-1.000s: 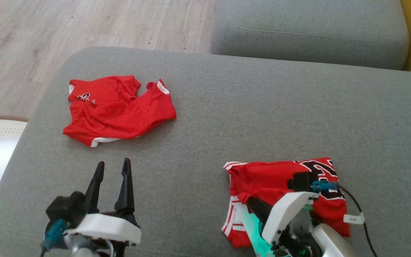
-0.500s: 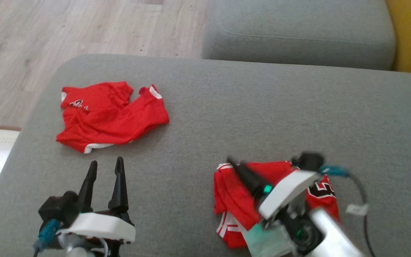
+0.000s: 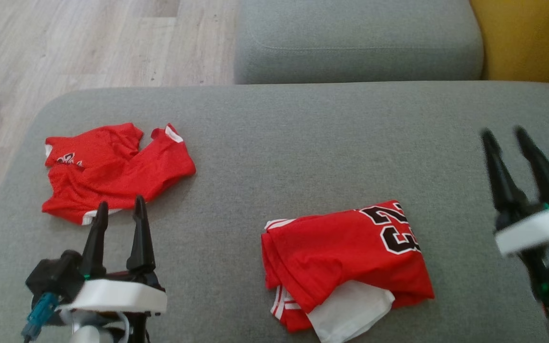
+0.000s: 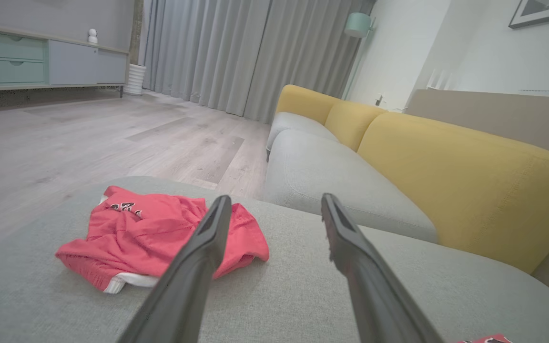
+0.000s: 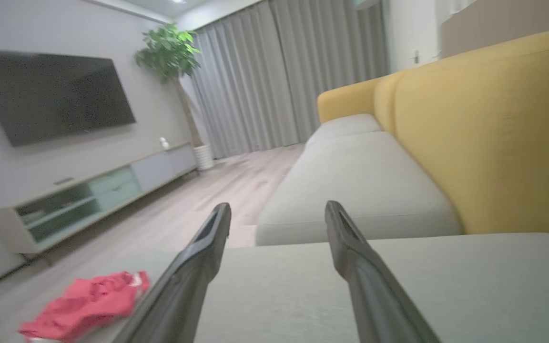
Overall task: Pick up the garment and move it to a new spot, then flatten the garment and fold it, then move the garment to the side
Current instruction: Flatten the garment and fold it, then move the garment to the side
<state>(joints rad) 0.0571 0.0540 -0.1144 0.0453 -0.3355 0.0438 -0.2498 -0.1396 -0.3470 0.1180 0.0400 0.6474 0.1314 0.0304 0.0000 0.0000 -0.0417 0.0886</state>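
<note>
Jersey (image 3: 346, 252) folded, numbers up, on grey ottoman (image 3: 303, 133), between left claw (image 3: 120, 202) and right claw (image 3: 503, 132), both spread, empty. Risk: fold unravelling, white flap (image 3: 350, 309) slipping out, if pinched by top layer alone.

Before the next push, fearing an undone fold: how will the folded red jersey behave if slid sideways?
Probably floppy: the folded red jersey has uneven edges, a white layer poking out. Likely light: thin cloth. Pushed at one edge, it may bunch on the grey cushion.
</note>
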